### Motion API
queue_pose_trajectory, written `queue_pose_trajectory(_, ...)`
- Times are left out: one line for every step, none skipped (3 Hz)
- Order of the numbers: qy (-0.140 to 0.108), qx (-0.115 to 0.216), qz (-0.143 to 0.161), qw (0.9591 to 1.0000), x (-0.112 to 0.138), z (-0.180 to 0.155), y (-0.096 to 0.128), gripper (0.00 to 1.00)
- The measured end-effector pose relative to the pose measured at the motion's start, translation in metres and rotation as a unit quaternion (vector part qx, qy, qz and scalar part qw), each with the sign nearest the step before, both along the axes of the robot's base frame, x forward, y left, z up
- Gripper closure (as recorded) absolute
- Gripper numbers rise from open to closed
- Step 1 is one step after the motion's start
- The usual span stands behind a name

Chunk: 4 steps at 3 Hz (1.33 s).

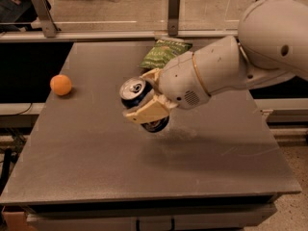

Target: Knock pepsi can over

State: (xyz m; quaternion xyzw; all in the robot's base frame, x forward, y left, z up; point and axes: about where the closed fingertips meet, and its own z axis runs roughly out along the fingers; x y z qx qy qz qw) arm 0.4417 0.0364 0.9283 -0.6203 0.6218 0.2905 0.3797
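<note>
- We see the gripper [136,94] over the middle of the table [144,182], a little toward the table's left half.
- The two tan fingers [147,113] are pressed against the can [140,99], one on its upper side and one on its lower side. The pincer is pinching the can.
- The can sits between the fingers, over the middle of the table. It is tilted well off upright, with its silver top and pull tab turned up and toward the table's left edge, and its base pointing down toward the table's near right.
- We see a soft shadow on the table just under the can's base. The base is clear of the surface.
- The arm [226,69] comes in from beyond the table's right edge. Its thick white casing hangs over the table's right half and its far right corner.
- The ball [61,84] rests on the table near the left edge, well apart from the can.
- The bag [162,55] lies flat at the table's far edge, near the middle of that edge. The arm's casing hides part of the bag's right side.
- A rail with an upright post [173,11] runs just behind the table's far edge.
</note>
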Motion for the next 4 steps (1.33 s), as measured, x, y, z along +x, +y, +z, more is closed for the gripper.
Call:
queue_pose_trajectory(0.001, -0.086, 0.007, 0.9963, 0.019, -0.010, -0.028, 1.00)
queue_pose_trajectory(-0.003, -0.183, 0.018, 0.9829, 0.030, -0.027, -0.055, 1.00)
queue_pose_trajectory(-0.010, -0.273, 0.024, 0.9618, 0.035, -0.051, -0.077, 1.00)
queue_pose_trajectory(-0.012, -0.328, 0.041, 0.9435, 0.029, -0.069, -0.084, 0.83)
